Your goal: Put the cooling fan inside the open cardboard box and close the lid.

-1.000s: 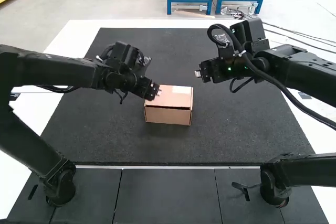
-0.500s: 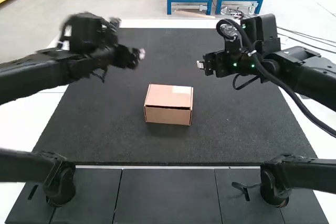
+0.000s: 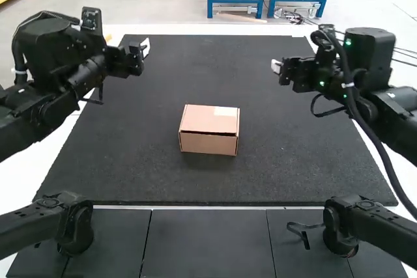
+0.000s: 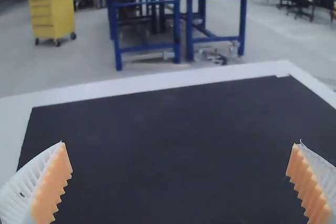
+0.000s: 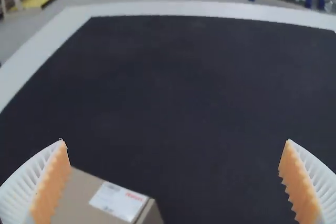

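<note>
Box (image 3: 210,128) sits shut mid-mat (image 3: 130,161), so I hold left gripper (image 3: 140,50) and right gripper (image 3: 280,68) spread wide, empty, well clear either side, job looks done.

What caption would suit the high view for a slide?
Closed cardboard box at the centre of the black mat, with the left gripper and right gripper open on either side.

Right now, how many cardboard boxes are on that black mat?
1. The cardboard box sits near the middle of the black mat, its lid shut. No other seems hidden.
</note>
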